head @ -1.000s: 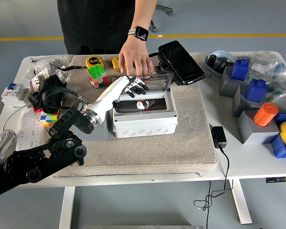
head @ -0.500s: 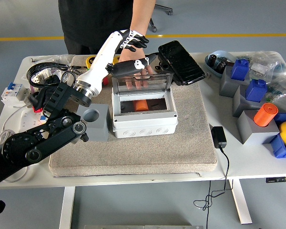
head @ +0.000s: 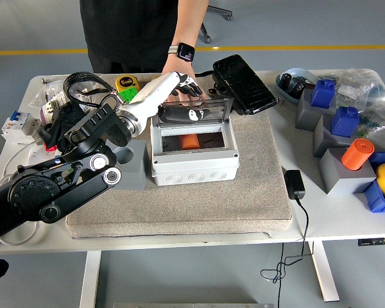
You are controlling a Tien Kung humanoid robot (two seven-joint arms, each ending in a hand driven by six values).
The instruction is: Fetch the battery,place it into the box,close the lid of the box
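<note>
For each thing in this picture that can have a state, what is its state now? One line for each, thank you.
Box: open, an orange battery lying inside.
Lid: raised, standing at the box's far edge, not closed.
Left hand: at the lid's top edge, fingers relaxed, gripping nothing.
Person's hand: resting on the mat just behind the lid, partly hidden by the robot's hand.
Right hand: not in view.

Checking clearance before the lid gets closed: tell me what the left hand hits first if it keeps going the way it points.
Probably the person's hand, which rests just beyond the left hand behind the box's raised clear lid. Depth is unclear from one view.
</note>
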